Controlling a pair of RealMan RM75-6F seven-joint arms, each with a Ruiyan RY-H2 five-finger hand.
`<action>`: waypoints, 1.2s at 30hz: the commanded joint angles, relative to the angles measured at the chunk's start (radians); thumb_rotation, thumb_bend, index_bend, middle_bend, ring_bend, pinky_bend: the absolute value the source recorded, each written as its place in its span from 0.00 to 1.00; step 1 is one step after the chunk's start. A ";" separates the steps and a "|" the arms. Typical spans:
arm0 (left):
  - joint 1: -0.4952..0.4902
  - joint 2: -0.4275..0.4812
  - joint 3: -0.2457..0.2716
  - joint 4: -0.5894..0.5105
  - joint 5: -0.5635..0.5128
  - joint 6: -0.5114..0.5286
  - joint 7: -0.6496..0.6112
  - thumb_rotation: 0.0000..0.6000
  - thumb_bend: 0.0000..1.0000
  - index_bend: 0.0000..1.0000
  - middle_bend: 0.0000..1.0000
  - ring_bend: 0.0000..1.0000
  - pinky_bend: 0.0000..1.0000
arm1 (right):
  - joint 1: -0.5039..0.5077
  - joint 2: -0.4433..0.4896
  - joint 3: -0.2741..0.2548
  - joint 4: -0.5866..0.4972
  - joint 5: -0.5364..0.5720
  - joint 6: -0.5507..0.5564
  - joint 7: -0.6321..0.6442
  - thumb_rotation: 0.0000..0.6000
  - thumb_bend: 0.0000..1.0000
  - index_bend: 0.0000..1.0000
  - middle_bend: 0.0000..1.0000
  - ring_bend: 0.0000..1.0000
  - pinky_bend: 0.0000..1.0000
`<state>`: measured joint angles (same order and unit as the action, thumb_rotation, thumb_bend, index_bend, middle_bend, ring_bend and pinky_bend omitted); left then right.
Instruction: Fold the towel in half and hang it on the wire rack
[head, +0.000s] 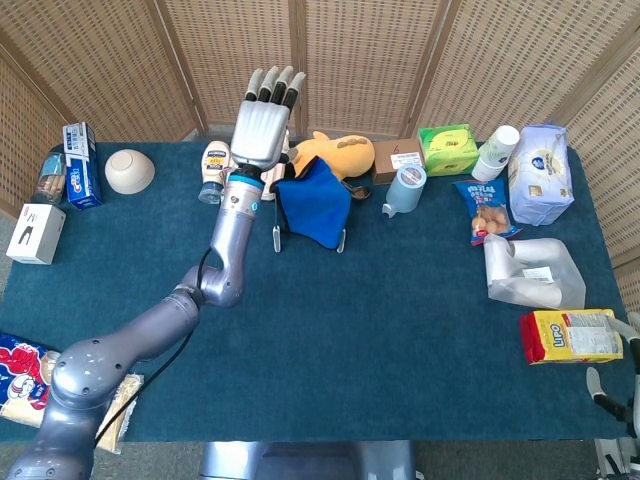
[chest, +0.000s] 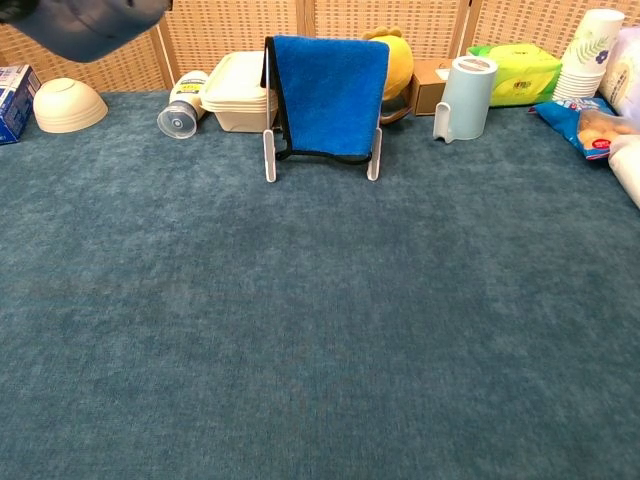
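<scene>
The blue towel (head: 314, 202) (chest: 330, 95) hangs folded over the wire rack (chest: 270, 157), whose white feet stand on the blue table at the back middle. My left hand (head: 262, 118) is raised above and just left of the towel, fingers straight and spread, holding nothing. It is out of the chest view, where only a dark part of the left arm (chest: 85, 18) shows at the top left. Of my right hand (head: 620, 395) only a small part shows at the lower right corner of the head view; its fingertips show beside the yellow pack.
Behind the rack stand a cream lidded box (chest: 238, 92), a mayonnaise jar (chest: 181, 105) and a yellow plush toy (head: 338, 152). A pale blue cup (chest: 464, 97), green tissue pack (chest: 520, 70), snack bags (head: 485, 210) and a bowl (chest: 66, 104) line the back and sides.
</scene>
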<state>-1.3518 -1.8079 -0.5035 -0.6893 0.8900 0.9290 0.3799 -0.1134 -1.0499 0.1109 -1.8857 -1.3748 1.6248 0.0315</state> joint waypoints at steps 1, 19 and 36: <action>0.095 0.099 0.006 -0.201 0.013 0.068 -0.015 1.00 0.00 0.00 0.00 0.00 0.00 | 0.006 0.003 0.003 0.000 -0.004 -0.006 0.001 1.00 0.35 0.19 0.11 0.00 0.00; 0.502 0.552 0.153 -1.014 -0.014 0.189 -0.006 1.00 0.00 0.04 0.00 0.00 0.00 | 0.071 0.023 0.013 -0.039 -0.041 -0.078 -0.020 1.00 0.35 0.18 0.09 0.00 0.00; 0.882 0.799 0.410 -1.281 0.328 0.403 -0.228 1.00 0.00 0.08 0.00 0.00 0.00 | 0.142 0.010 0.003 -0.066 -0.053 -0.163 -0.130 1.00 0.35 0.11 0.05 0.00 0.00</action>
<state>-0.5267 -1.0382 -0.1447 -1.9423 1.1454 1.2747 0.1882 0.0219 -1.0364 0.1136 -1.9515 -1.4308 1.4684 -0.0880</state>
